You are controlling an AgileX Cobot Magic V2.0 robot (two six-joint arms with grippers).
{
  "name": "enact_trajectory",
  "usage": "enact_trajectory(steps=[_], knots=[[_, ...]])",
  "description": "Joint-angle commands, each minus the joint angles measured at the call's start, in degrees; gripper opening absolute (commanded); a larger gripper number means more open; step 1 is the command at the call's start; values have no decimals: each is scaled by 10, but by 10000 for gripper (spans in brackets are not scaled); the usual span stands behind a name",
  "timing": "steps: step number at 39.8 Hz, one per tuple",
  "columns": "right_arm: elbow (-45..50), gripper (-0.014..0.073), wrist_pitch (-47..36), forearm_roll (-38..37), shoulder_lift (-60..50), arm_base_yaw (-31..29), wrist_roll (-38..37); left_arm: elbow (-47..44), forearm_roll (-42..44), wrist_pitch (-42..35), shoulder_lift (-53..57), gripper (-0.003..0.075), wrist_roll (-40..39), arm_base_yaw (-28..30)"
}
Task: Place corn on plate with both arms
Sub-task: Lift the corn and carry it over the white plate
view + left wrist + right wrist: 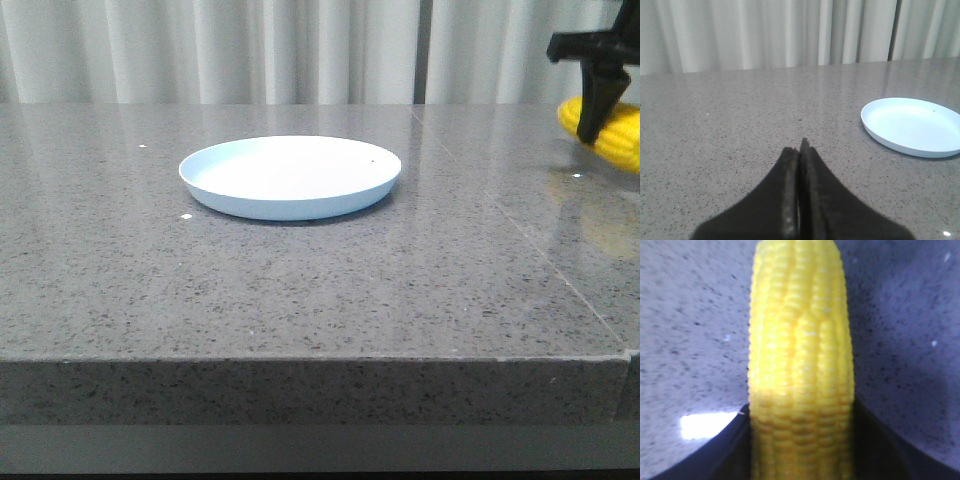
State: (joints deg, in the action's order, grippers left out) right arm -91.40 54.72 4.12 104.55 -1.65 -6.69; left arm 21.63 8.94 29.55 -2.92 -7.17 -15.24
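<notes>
I see the corn (612, 132) at the right edge of the stone table (300, 290), toward the far side, with my right gripper (801, 440) clamped on it, one black finger on either side of the cob. The plate (290, 177) sits bare near the table's middle, well apart from the corn. My left gripper (800, 150) hangs over the table left of the plate, jaws pressed together on nothing

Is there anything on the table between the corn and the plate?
Nothing visible. The right claw is closed around the corn at the table's right side, and only bare grey table lies between it and the empty plate.
</notes>
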Motion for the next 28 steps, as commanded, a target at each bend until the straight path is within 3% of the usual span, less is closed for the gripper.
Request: enact_trajectory(steps=[1, 14, 28], knots=[[-19, 203, -17, -5, -67, 11, 2, 15, 1, -41, -7, -20, 1, -3], [-21, 203, -5, -24, -97, 147, -98, 15, 1, -41, -7, -20, 1, -3], [-21, 203, -67, -24, -74, 295, -204, 15, 1, -41, -7, -20, 1, -3]])
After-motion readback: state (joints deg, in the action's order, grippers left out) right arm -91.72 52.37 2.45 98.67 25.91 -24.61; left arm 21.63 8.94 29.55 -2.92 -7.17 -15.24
